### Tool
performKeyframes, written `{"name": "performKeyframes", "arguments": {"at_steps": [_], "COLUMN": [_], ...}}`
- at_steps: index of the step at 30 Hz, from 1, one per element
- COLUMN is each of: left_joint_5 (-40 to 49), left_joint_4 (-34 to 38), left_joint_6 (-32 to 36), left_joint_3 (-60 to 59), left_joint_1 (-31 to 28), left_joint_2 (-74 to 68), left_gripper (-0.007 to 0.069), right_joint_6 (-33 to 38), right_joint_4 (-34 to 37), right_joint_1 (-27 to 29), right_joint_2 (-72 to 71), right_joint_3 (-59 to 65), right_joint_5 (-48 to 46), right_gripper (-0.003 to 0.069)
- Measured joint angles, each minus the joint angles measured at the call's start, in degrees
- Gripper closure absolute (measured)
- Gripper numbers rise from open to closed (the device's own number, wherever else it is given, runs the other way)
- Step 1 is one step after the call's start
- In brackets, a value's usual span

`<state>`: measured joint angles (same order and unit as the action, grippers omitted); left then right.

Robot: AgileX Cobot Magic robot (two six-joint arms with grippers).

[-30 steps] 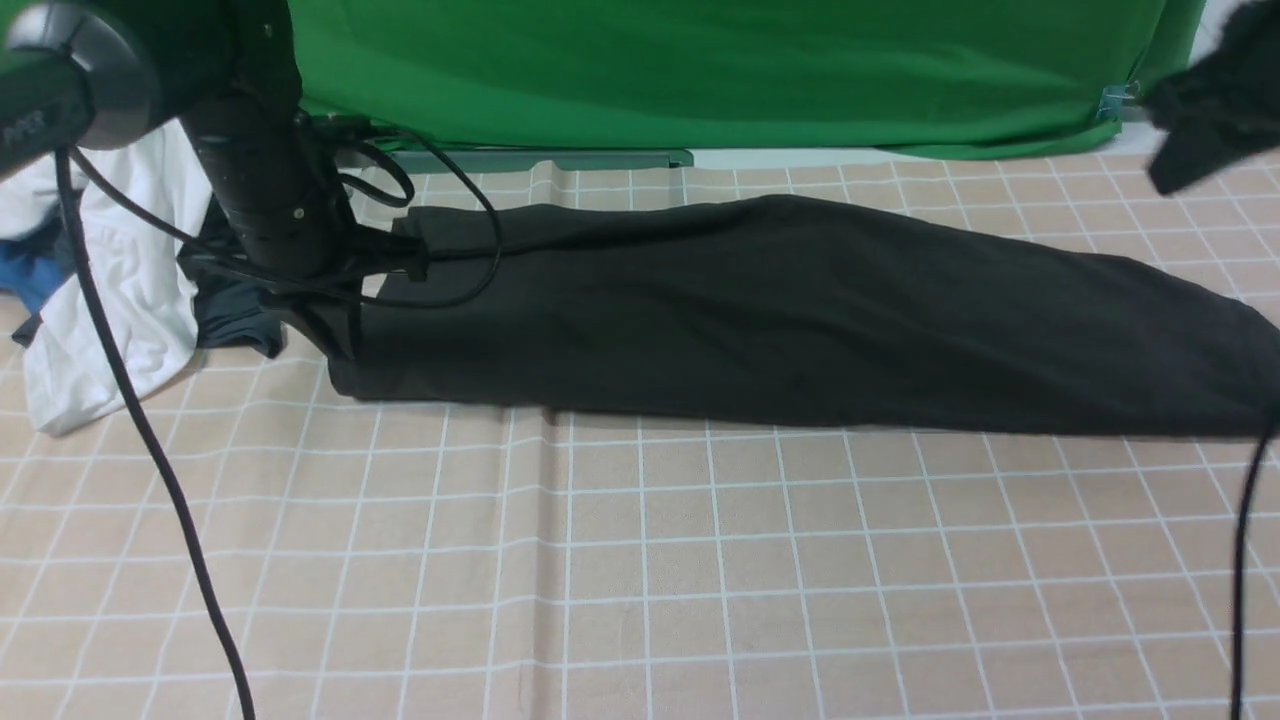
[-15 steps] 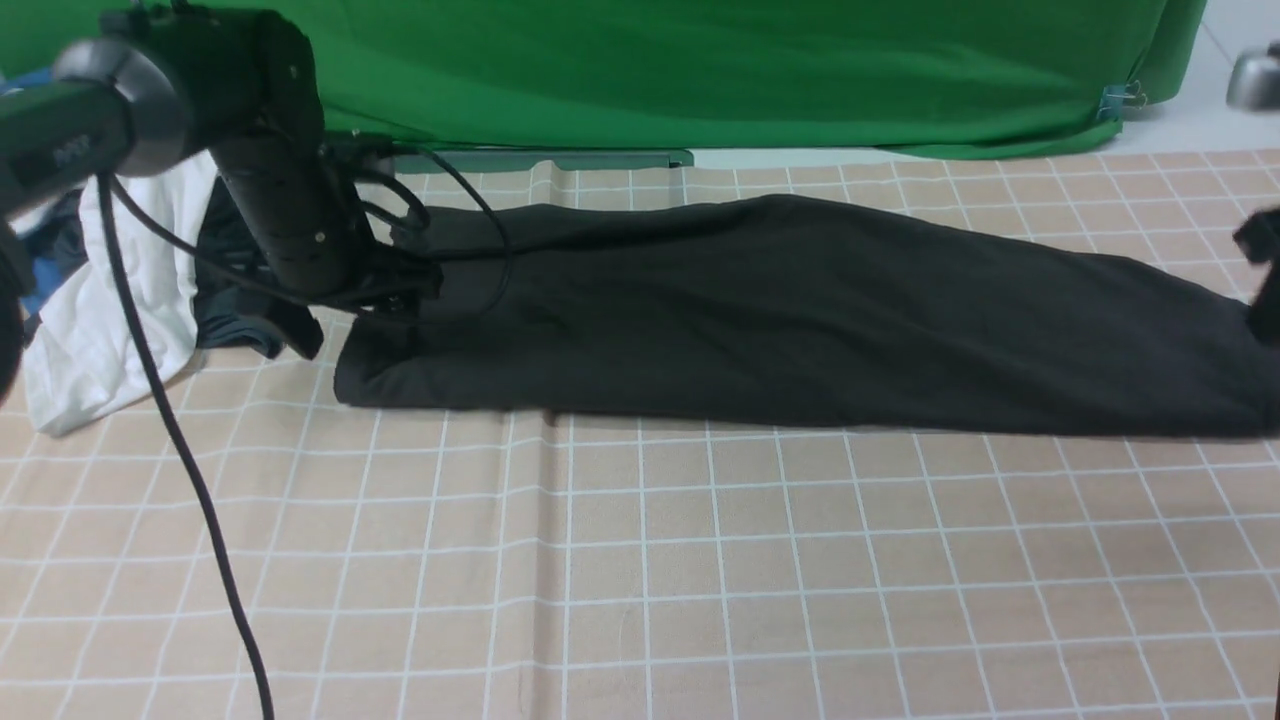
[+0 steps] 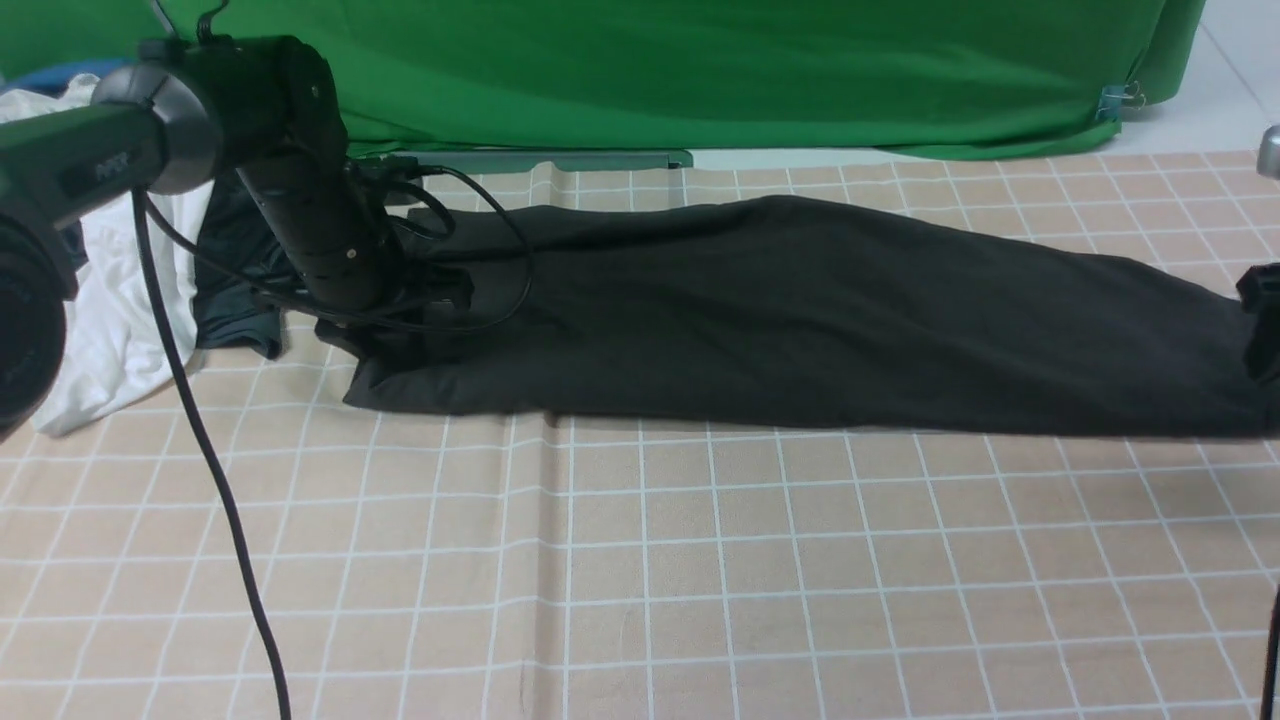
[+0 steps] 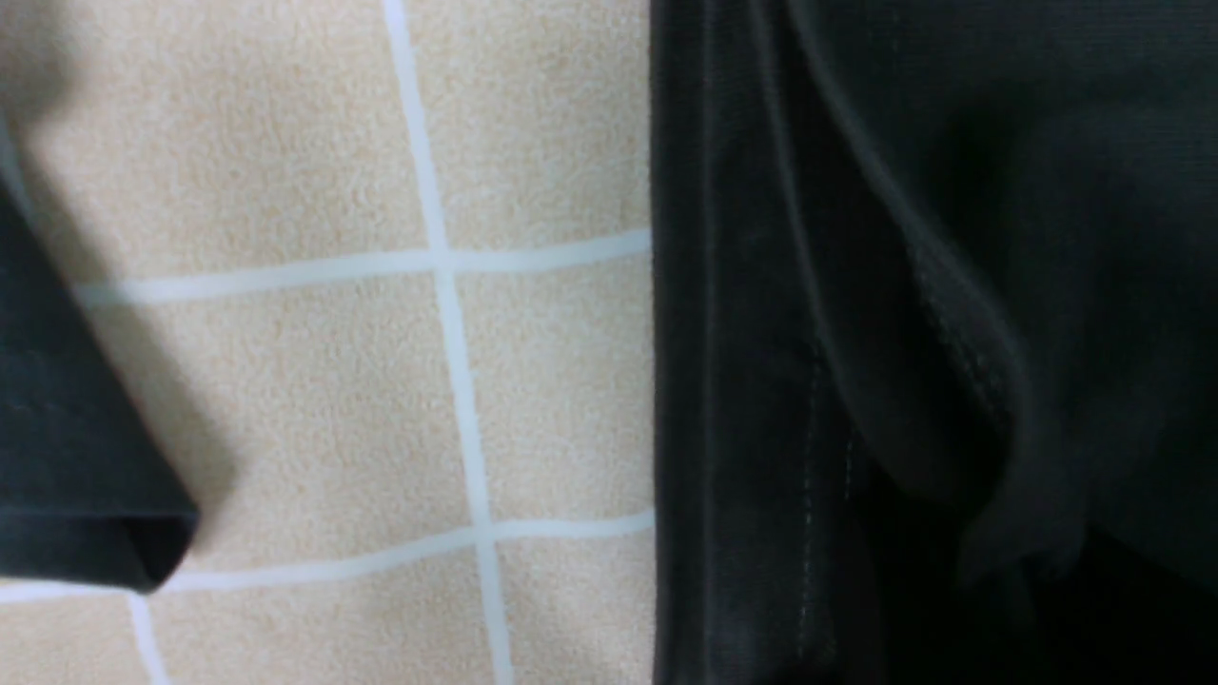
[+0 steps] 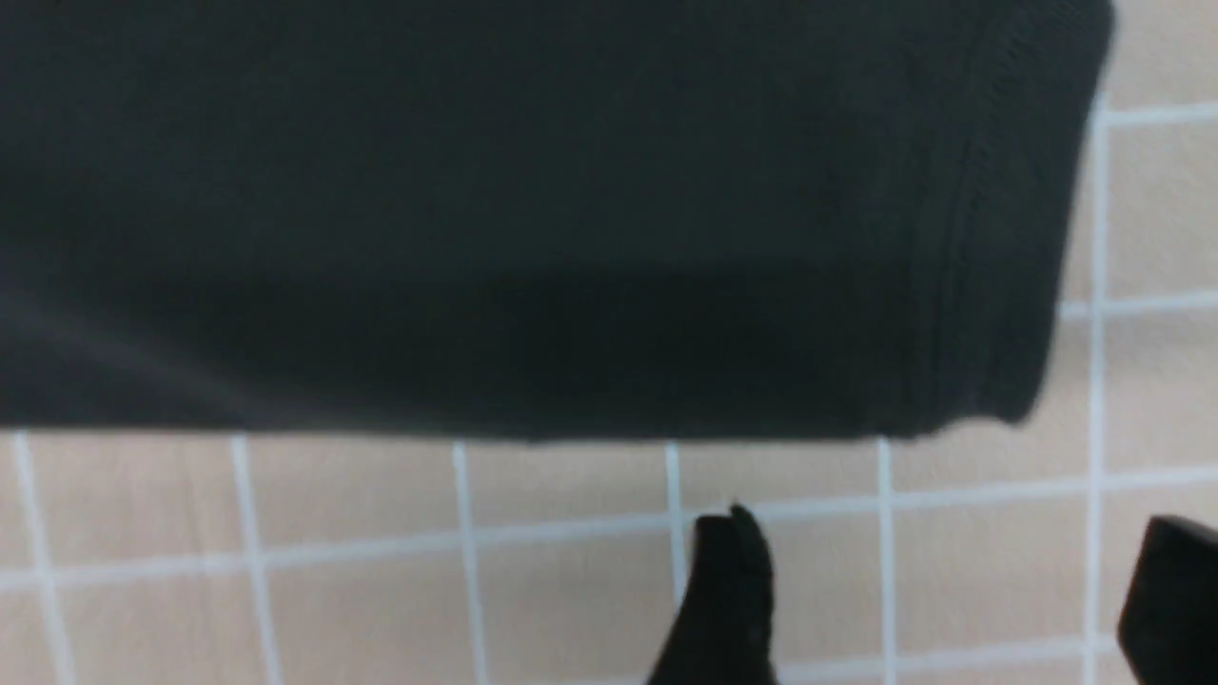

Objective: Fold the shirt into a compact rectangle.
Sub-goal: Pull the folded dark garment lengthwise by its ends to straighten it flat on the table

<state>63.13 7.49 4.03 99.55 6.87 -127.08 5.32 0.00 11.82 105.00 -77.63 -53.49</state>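
The black shirt [image 3: 800, 310] lies as a long folded strip across the checked tablecloth, from left to the right edge. My left gripper [image 3: 400, 345] is down on its left end. In the left wrist view the shirt [image 4: 904, 285] gathers into a raised pleat that runs into the dark spot where the jaws are; the fingers themselves are lost in black cloth. My right gripper [image 3: 1262, 320] sits low at the shirt's right end. In the right wrist view the right gripper [image 5: 952, 595] stands open over bare cloth, just beside the shirt's hemmed end [image 5: 990, 238].
A dark grey garment [image 3: 235, 310] and a white shirt [image 3: 110, 300] are piled at the far left, close to the left arm. The grey garment's corner [image 4: 67, 476] lies a short gap from the shirt. A black cable [image 3: 220, 500] hangs across the front left. A green backdrop [image 3: 700, 70] closes the back.
The left arm moved right and down onto the shirt's left end, which shifted slightly right. The right gripper dropped low and opened.
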Motion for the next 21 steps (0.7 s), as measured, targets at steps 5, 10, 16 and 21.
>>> {"name": "performKeyframes", "arguments": {"at_steps": [5,10,16,21], "left_joint_5": [1.0,2.7,3.7,5.3], "left_joint_4": [-1.4,-2.2,-2.3,-2.1], "left_joint_6": [0.2,0.4,0.3,0.3], "left_joint_3": [-0.4,-0.9,-1.1,-1.5], "left_joint_1": [0.0,0.0,0.0,0.0], "left_joint_2": [1.0,2.5,4.3,6.1], "left_gripper": [0.0569,0.0569,0.0569,0.0569], "right_joint_6": [-2.7,-5.3,-1.6,0.6], "right_joint_4": [-2.2,-4.9,-1.7,-1.1], "right_joint_1": [0.0,0.2,0.2,0.2], "right_joint_2": [4.7,7.1,10.0,8.2], "right_joint_3": [0.0,0.1,0.0,-0.1], "right_joint_5": [3.9,6.7,7.4,4.9], "right_gripper": [0.0088,0.0089,0.0414,0.0577]}}
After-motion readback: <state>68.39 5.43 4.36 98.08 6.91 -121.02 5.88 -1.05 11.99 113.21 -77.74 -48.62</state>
